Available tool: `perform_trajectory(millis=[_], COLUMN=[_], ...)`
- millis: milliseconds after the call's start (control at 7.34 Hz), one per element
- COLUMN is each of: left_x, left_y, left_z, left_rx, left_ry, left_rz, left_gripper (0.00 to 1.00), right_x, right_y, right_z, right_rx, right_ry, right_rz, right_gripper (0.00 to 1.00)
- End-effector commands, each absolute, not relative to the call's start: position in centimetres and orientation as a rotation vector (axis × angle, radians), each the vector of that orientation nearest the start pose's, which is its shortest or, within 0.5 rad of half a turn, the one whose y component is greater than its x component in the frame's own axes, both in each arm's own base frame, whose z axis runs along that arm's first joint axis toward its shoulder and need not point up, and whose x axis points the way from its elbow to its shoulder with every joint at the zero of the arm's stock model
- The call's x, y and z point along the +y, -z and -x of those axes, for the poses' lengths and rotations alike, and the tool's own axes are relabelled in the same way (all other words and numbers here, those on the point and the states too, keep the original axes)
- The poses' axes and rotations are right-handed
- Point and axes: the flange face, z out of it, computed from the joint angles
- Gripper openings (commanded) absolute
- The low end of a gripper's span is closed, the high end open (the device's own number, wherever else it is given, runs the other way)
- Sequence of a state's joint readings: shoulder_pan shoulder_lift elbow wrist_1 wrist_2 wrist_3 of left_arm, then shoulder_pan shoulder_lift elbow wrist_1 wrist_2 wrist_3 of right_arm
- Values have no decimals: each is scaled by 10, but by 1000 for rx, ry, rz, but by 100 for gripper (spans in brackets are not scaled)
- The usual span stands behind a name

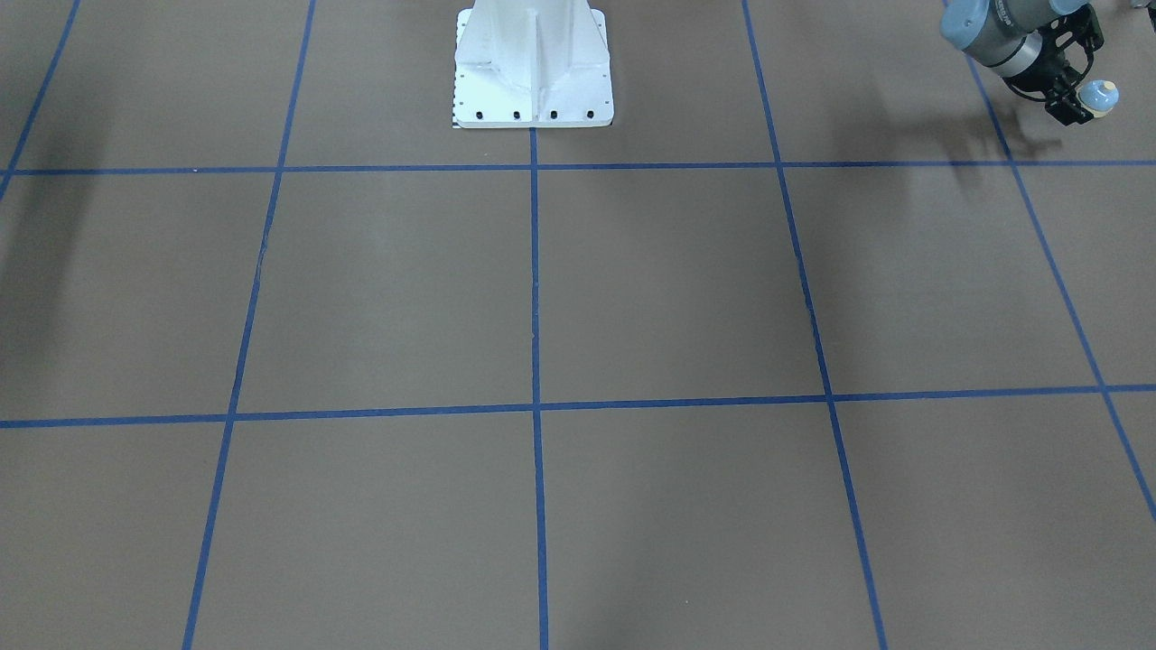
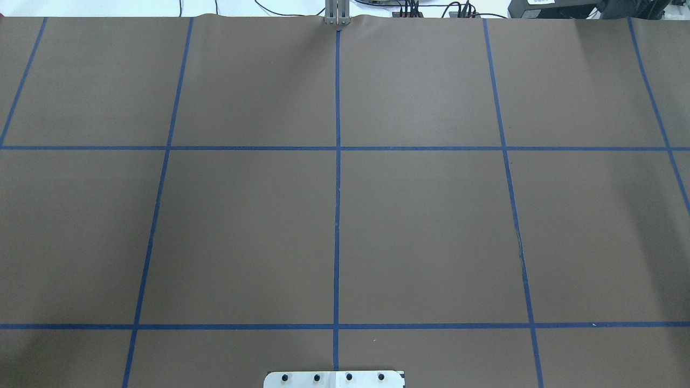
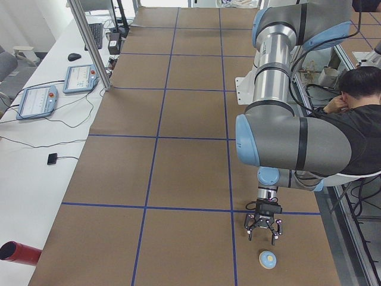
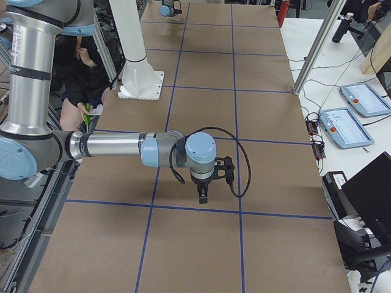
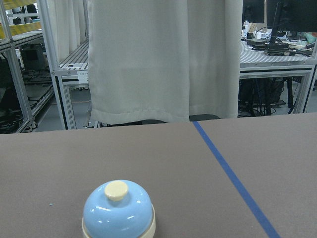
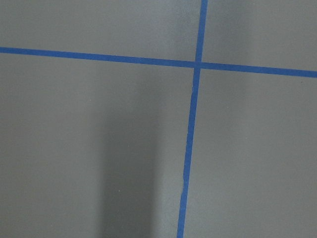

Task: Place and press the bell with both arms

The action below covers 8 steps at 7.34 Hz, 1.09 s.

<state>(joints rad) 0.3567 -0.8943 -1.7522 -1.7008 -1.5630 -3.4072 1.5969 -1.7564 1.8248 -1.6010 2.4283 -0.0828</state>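
The light-blue bell [image 1: 1099, 95] with a cream button stands upright on the brown table near the left end. It also shows in the exterior left view [image 3: 267, 259] and fills the lower left of the left wrist view [image 5: 119, 212]. My left gripper [image 1: 1075, 106] hovers just beside it, apart from it, with its fingers spread and empty [image 3: 262, 238]. My right gripper [image 4: 203, 196] points down over the table near a tape crossing. It shows only in the exterior right view, and it is open. Neither arm appears in the overhead view.
The white bolted pedestal [image 1: 533, 72] stands at the robot's side of the table. Blue tape lines [image 2: 337, 215] divide the brown surface into squares. A red cylinder [image 3: 16, 252] and teach pendants [image 3: 36, 101] lie on the side bench. A seated person [image 3: 357, 119] is behind the left arm.
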Motion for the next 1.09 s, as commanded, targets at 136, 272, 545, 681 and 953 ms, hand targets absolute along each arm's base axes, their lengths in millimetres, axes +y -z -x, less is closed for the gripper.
perform_trajectory(millis=[136, 272, 545, 681, 953], left_x=[-50, -47, -50, -53, -56], left_y=[-821, -823, -837, -845, -854], left_z=[-176, -176, -169, -164, -158], left_rx=[-180, -173, -171, -172, -171], left_ry=[1464, 1463, 1456, 1454, 1452], left_rz=[-351, -356, -353, -359, -360], left_gripper=[100, 100, 100, 100, 100], right_x=[-413, -413, -413, -412, -406], right_y=[-614, -614, -614, -612, -611], right_z=[-69, -69, -69, -69, -69], right_rx=[-854, -854, -854, -854, -854], right_ry=[70, 71, 70, 72, 72], right_rz=[-83, -85, -83, -87, -87], right_gripper=[100, 100, 100, 100, 100])
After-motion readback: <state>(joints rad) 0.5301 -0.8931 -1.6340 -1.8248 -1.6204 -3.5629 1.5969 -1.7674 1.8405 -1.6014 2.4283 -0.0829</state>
